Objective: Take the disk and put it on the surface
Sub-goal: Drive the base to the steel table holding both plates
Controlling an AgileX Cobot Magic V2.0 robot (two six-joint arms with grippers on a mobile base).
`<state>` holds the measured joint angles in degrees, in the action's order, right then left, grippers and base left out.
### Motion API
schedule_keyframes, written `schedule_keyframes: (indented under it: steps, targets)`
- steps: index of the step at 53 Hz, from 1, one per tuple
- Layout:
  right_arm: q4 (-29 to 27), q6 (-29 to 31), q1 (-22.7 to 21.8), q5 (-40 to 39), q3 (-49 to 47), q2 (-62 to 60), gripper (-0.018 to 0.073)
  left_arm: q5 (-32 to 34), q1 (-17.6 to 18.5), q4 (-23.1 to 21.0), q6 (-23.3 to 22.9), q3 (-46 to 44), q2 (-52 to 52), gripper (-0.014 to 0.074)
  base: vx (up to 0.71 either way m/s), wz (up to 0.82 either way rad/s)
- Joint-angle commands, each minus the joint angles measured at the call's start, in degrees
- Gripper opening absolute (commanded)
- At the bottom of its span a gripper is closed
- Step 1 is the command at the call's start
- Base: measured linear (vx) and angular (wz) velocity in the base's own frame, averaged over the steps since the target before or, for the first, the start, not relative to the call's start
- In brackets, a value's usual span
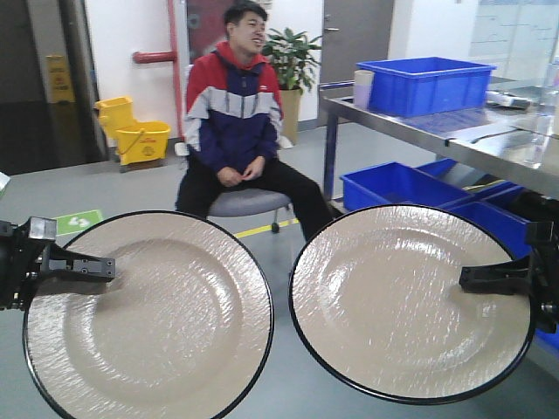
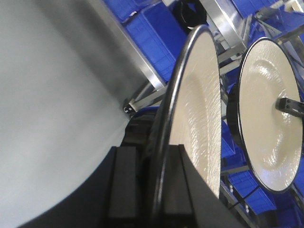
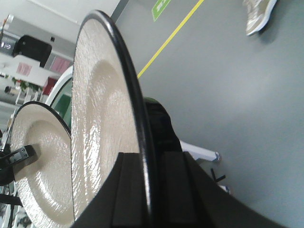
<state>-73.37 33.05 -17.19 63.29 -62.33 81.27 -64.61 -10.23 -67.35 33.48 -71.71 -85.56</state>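
I hold two disks, both beige textured plates with black rims, tilted up on edge above the floor. My left gripper (image 1: 109,266) is shut on the left rim of the left disk (image 1: 148,314). The left wrist view shows that rim clamped between the fingers (image 2: 159,149), with the disk (image 2: 199,104) edge-on. My right gripper (image 1: 463,279) is shut on the right rim of the right disk (image 1: 410,301), which also runs between the fingers (image 3: 147,156) in the right wrist view. The surface (image 1: 489,140), a glossy metal tabletop, lies at the far right, beyond the right disk.
A man (image 1: 236,122) sits on a stool straight ahead. A blue bin (image 1: 424,83) stands on the metal table and more blue bins (image 1: 393,183) sit under it. A yellow mop bucket (image 1: 140,140) is at the back left. A green floor sign (image 3: 66,97) shows behind the disks.
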Motion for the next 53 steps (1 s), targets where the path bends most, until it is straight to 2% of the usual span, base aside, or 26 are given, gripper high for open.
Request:
schedule_keyframes:
  steps: [1,17,53]
  targets:
    - [-7.8,-0.1,-0.3,1.4,-1.7,-2.3,-0.0009,0.0,-0.1,-7.7,-0.6,-1.9,2.6,-0.0002,0.23,-0.34]
    - [-7.8,-0.1,-0.3,1.5,-1.7,-2.3,-0.0009,0.0,-0.1,-7.7,-0.6,-1.9,2.6,-0.0002,0.28,-0.21]
    - [-7.8,-0.1,-0.3,1.4,-1.7,-2.3,-0.0009,0.0,-0.1,-7.7,-0.6,-1.9,2.6,-0.0002,0.39,-0.04]
